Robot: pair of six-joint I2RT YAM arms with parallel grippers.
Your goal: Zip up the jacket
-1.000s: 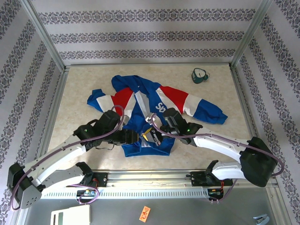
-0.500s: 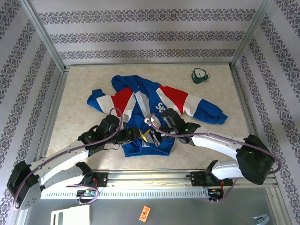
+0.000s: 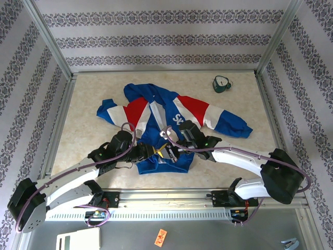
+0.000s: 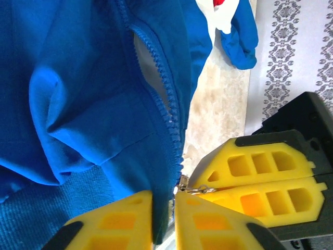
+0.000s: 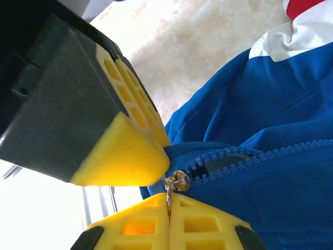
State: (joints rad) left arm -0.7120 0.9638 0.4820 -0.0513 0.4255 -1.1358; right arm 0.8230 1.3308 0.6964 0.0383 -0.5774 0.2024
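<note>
one jacket (image 3: 156, 117), one dark green cup (image 3: 221, 83), two arms (image 3: 67, 177) and four yellow fingers (image 4: 112, 224).

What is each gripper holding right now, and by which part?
The right gripper pinches the zipper pull at the bottom of the jacket. The left gripper is closed on the hem edge beside the zipper's base.

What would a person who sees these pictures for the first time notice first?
The blue jacket with red and white panels lies unzipped in the middle of the table. At its bottom hem the two yellow-fingered grippers meet tip to tip: the right gripper pinches the zipper pull, and the left gripper clamps the hem beside it.
</note>
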